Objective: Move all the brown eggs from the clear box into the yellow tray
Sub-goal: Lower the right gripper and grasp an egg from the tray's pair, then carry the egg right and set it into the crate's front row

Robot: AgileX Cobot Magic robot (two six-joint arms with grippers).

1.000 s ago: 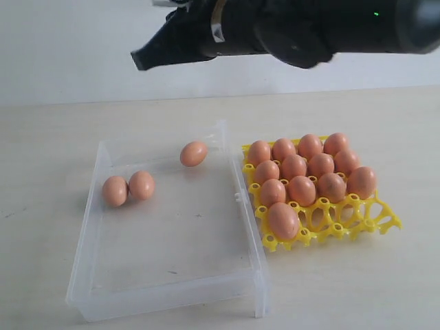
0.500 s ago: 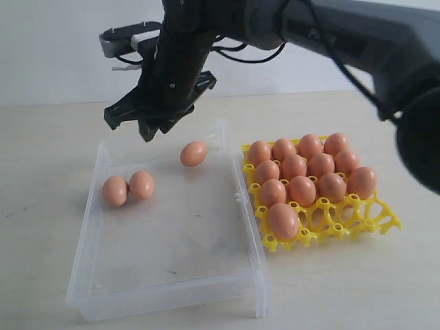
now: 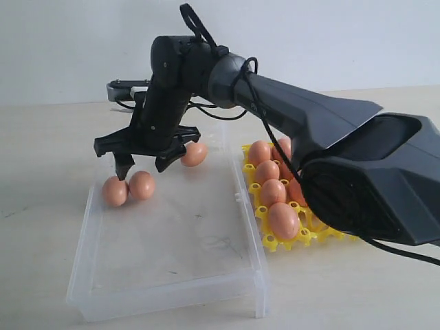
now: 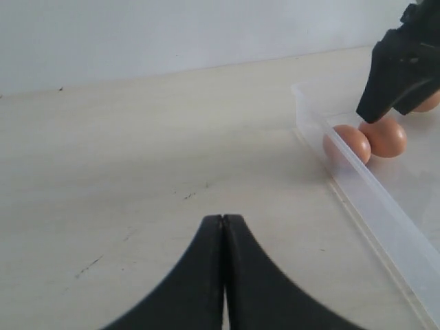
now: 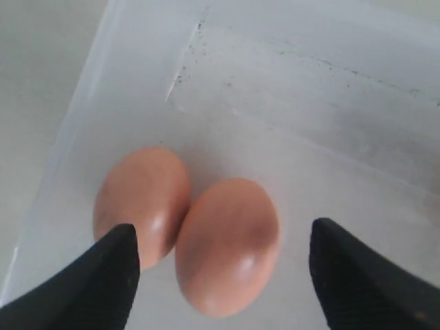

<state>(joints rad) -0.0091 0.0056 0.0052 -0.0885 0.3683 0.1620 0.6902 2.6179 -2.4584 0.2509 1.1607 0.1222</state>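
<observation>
Two brown eggs point(image 3: 115, 191) point(image 3: 141, 185) lie touching at the left of the clear box point(image 3: 165, 292). A third egg point(image 3: 194, 153) rests near its far wall. My right gripper point(image 3: 144, 167) hangs open just above the pair, holding nothing. In the right wrist view the nearer egg point(image 5: 230, 244) sits between the spread fingertips point(image 5: 117, 268), the other egg point(image 5: 141, 203) beside it. The yellow tray point(image 3: 271, 242) at the right holds several eggs and is partly hidden by my arm. My left gripper point(image 4: 223, 218) is shut and empty over bare table left of the box.
The box's low clear wall point(image 4: 371, 192) stands between my left gripper and the eggs point(image 4: 347, 143). The right gripper's black finger point(image 4: 399, 69) shows above them. The box floor point(image 5: 309, 103) beyond the pair is bare but for the third egg. A pale wall rises behind the table.
My right arm has swung down from above into the left part of the box, over the two eggs. Its jaws have gone from shut to wide open.
</observation>
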